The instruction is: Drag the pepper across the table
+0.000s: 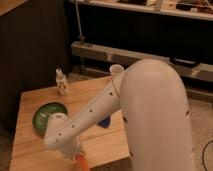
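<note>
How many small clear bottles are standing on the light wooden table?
1. The small clear bottle stands near the far left corner of the light wooden table. The gripper is at the near edge by the orange pepper. The white arm may hide others.

Dark wall panel (pixel 35 55) at left, unlit. Light wooden surface (pixel 9 5) in top-left corner. Grey metal rail (pixel 150 57) horizontal across middle, deep shadow above and below it. Thin vertical pole (pixel 78 22) rising from rail's left end. Upper shelf (pixel 150 9) along top edge, contents unclear. Speckled grey floor (pixel 200 120) at right; dark cable (pixel 206 150) lying on it. Lighting dim, warm. Gripper (pixel 75 156) low in view, left of centre.
</note>
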`<control>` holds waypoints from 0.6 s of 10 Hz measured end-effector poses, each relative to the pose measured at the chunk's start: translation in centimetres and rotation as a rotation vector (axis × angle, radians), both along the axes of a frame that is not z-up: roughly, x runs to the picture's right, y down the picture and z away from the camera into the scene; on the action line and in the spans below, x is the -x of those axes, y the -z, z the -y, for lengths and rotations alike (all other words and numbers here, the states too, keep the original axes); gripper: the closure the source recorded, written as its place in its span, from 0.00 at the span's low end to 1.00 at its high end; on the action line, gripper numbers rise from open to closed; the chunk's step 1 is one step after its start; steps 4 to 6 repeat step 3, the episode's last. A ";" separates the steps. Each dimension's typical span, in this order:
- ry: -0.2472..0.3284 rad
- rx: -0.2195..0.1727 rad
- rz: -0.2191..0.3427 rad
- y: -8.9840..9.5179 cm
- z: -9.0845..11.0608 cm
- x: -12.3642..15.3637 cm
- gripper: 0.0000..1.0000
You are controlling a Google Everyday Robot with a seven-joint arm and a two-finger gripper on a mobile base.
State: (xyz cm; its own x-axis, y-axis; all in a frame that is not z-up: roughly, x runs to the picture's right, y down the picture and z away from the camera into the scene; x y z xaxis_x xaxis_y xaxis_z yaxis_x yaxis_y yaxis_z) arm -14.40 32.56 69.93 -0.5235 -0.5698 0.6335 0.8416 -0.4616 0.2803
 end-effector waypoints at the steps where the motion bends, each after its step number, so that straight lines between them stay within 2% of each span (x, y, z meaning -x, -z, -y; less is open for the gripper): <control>1: -0.004 0.003 0.001 0.3 -0.1 0.1 0.73; 2: -0.010 0.004 0.002 0.6 -0.1 0.2 0.73; 3: -0.019 0.005 0.012 0.9 -0.1 0.7 0.69; 6: -0.019 0.005 0.012 0.9 -0.1 0.7 0.69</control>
